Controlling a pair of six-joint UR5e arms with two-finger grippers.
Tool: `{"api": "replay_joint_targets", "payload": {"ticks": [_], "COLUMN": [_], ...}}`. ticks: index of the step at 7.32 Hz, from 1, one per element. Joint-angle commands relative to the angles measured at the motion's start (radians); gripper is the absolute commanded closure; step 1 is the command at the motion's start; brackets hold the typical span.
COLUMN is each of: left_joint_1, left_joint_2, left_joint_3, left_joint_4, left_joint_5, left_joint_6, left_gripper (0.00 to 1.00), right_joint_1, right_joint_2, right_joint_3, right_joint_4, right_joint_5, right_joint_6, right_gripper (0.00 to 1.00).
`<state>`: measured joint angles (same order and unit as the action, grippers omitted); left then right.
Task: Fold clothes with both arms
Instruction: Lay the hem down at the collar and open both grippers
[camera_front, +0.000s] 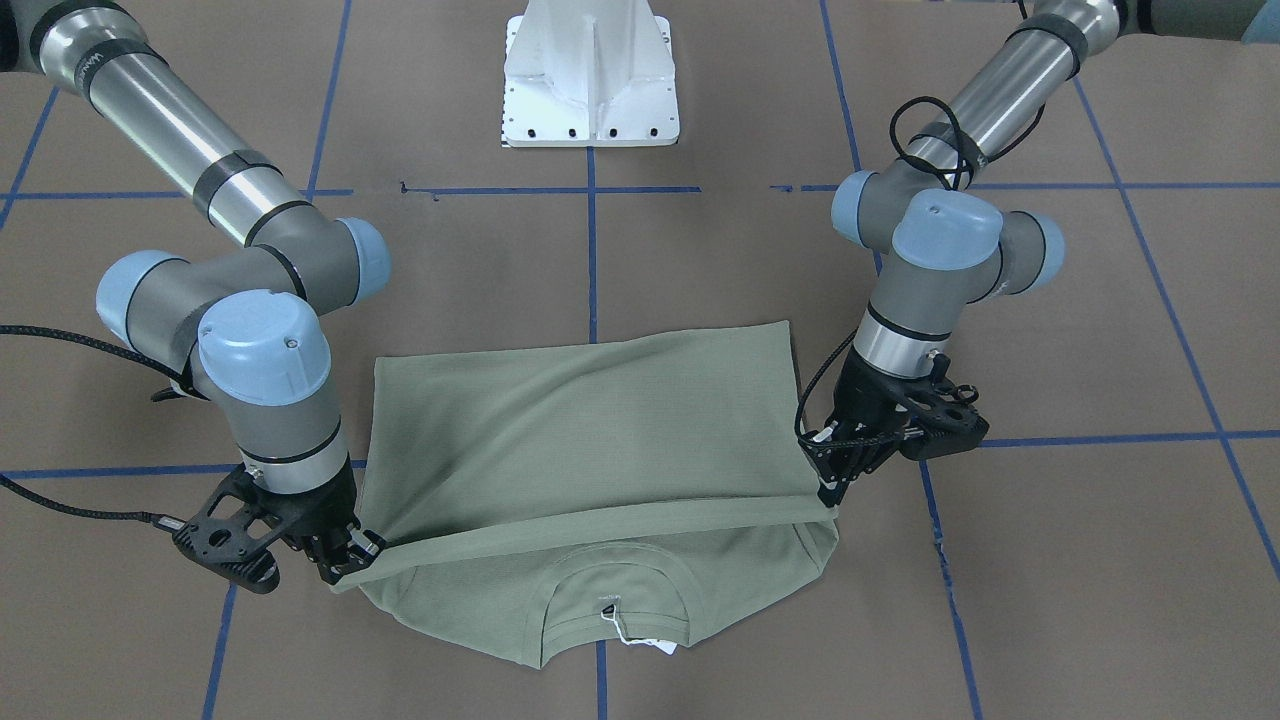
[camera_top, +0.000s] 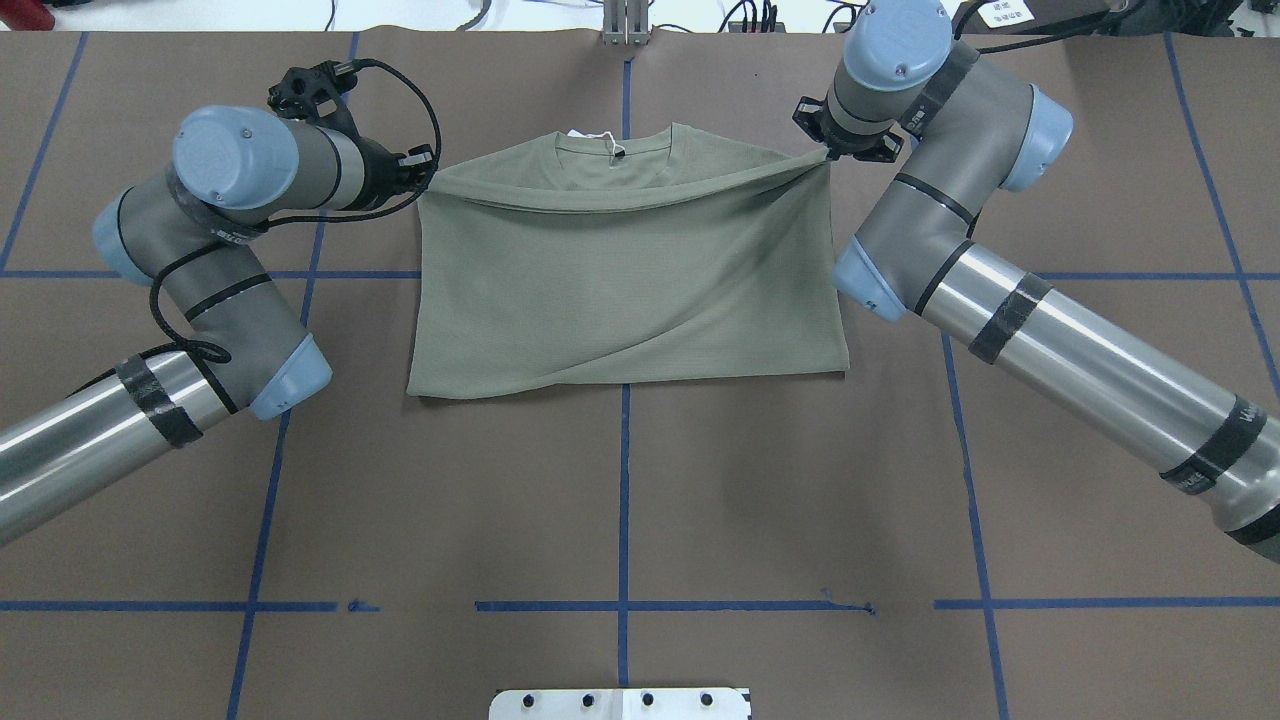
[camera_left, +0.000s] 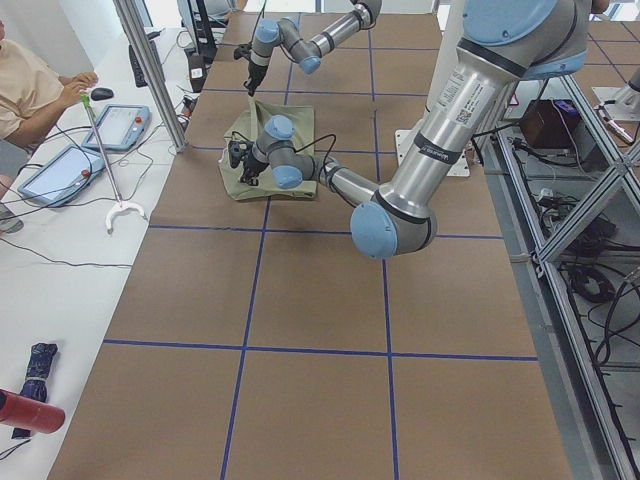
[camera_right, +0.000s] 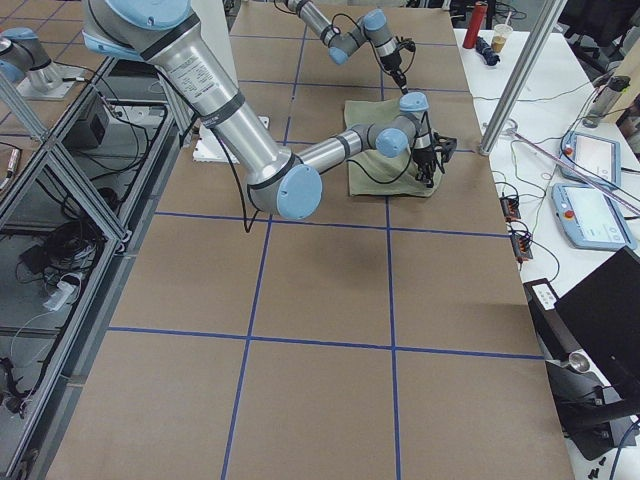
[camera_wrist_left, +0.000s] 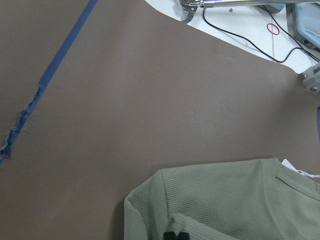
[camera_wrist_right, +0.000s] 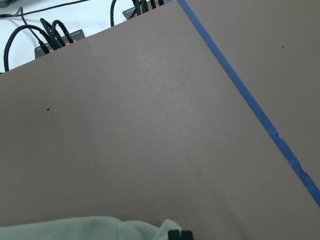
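The sage-green shirt (camera_front: 590, 430) (camera_top: 620, 290) lies on the brown table, its lower half drawn over the body towards the ribbed collar (camera_front: 610, 585), where a white tag (camera_front: 645, 640) shows. My left gripper (camera_front: 830, 490) (camera_top: 425, 175) is shut on one corner of the raised hem. My right gripper (camera_front: 350, 570) (camera_top: 825, 152) is shut on the other corner. The hem stretches taut between them, just above the chest. The left wrist view shows the shirt (camera_wrist_left: 225, 200) with black fingertips (camera_wrist_left: 175, 235) at the bottom edge. The right wrist view shows a fold of the shirt (camera_wrist_right: 100, 227) beside the fingertips (camera_wrist_right: 180, 234).
The white pedestal base (camera_front: 590, 80) stands on the robot's side of the table. Blue tape lines (camera_top: 625, 500) grid the brown surface. Beyond the table's far edge are cables and touch panels (camera_left: 55, 170), and a seated person (camera_left: 30, 90).
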<state>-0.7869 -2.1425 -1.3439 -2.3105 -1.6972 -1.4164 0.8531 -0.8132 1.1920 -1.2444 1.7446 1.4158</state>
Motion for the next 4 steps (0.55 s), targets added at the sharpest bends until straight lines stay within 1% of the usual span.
{"api": "replay_joint_targets", "payload": {"ticks": [1,4], "left_joint_1": [0.0,-0.023], "left_joint_2": [-0.008,-0.043], "left_joint_3": [0.014,0.019], "left_joint_4": [-0.015,-0.02], "left_joint_5": [0.005,0.019], "left_joint_6": [0.017,0.036], "left_gripper": [1.0,1.0], "right_joint_1": [-0.003,-0.008], "right_joint_2": [-0.001,-0.006], "right_joint_3": [-0.002,-0.002], "right_joint_4": [0.0,0.0], "right_joint_5": [-0.002,-0.002], "right_joint_6": [0.0,0.002], "right_gripper": [0.9,0.9]}}
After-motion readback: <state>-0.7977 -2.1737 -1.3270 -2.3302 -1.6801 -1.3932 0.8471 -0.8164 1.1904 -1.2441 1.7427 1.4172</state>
